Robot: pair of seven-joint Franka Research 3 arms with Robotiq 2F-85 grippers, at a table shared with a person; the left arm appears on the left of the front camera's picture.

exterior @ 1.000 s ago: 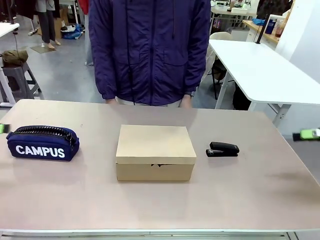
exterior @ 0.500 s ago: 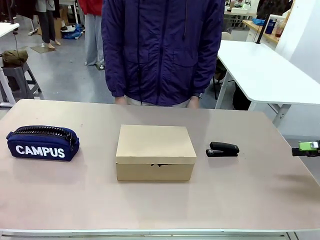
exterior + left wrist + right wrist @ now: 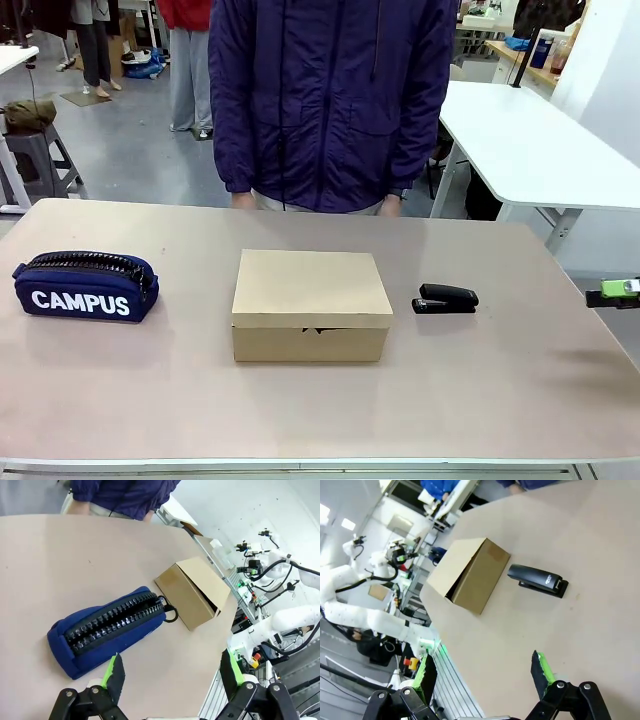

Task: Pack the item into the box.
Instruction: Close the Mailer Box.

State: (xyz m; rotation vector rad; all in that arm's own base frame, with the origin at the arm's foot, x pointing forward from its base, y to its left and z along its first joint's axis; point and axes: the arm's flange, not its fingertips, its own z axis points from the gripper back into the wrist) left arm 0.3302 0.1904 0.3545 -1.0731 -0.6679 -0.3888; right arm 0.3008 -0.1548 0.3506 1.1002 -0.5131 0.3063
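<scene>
The brown cardboard box (image 3: 311,303) stands in the middle of the table with its flap lid down. The navy pouch and the black stapler are in view. In the left wrist view my left gripper (image 3: 171,670) hangs open above the table, just short of the navy pouch (image 3: 110,630), with the box (image 3: 192,592) beyond it. My right gripper (image 3: 484,672) is open too and holds nothing, and the black stapler (image 3: 537,579) and the box (image 3: 470,575) lie ahead of it. One of its green pads (image 3: 622,289) shows at the right edge of the front view.
The navy "CAMPUS" pouch (image 3: 86,286) lies at the table's left and the black stapler (image 3: 445,298) to the right of the box. A person in a dark blue jacket (image 3: 335,100) stands at the far edge, hands down. Bare tabletop (image 3: 320,410) lies in front of the box.
The person has shifted a little to the right. The right gripper's green pad has drifted slightly down at the right edge. The left gripper's tip has left the front view.
</scene>
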